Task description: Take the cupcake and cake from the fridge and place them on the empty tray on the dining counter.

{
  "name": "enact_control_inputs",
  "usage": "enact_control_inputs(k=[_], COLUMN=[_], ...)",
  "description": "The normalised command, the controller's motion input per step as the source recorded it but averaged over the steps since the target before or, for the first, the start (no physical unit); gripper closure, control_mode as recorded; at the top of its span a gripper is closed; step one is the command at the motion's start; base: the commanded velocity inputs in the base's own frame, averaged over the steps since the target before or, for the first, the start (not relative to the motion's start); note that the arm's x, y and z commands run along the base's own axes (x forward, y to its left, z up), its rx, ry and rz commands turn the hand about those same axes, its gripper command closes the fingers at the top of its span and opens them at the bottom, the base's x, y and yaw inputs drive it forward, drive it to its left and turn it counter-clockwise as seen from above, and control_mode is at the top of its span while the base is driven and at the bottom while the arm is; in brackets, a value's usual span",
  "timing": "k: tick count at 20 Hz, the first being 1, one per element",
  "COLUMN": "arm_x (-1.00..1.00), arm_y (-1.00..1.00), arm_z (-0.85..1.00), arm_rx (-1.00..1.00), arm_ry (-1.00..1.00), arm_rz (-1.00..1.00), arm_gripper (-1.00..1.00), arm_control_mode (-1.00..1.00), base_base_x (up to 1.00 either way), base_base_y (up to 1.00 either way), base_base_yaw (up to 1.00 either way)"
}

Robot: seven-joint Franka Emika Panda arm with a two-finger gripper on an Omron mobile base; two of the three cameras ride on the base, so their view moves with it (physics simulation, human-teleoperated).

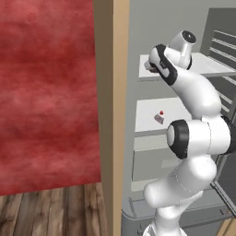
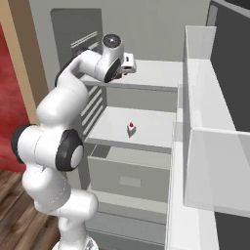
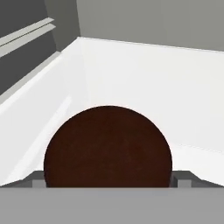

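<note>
The fridge stands open in front of me. The dark-brown cupcake sits on its white top shelf, close up in the hand view. My gripper is open, with one fingertip on each side of the cupcake's base. In the right base view the gripper reaches in over that shelf's left end, and the hand hides the cupcake. The cake, a tiny pale slice with a red dot, stands alone on the middle shelf; the left base view also shows the cake. The tray and the dining counter are out of view.
A grey drawer lies below the middle shelf. The open fridge door with white bins stands close on the right. A tan wood panel and a red wall border the fridge on the left.
</note>
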Motion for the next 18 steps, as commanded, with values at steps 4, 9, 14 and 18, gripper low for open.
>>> enact_control_inputs(k=[4,9,14,18], arm_x=[0.39,0.33,-0.23,-0.17], arm_y=[0.0,0.05,0.0,0.01], arm_z=[-0.12,-0.26,0.14,0.24], arm_rx=[0.0,0.0,0.01,0.0], arm_ry=[0.0,0.0,0.0,-0.03], arm_rz=[0.0,0.0,0.0,0.0], arm_gripper=[-1.0,-1.0,-1.0,-1.0], arm_control_mode=[-1.0,-1.0,-1.0,-1.0], base_base_x=[0.0,0.0,0.0,0.0], base_base_y=[0.0,0.0,0.0,0.0], base_base_yaw=[0.0,0.0,0.0,0.0])
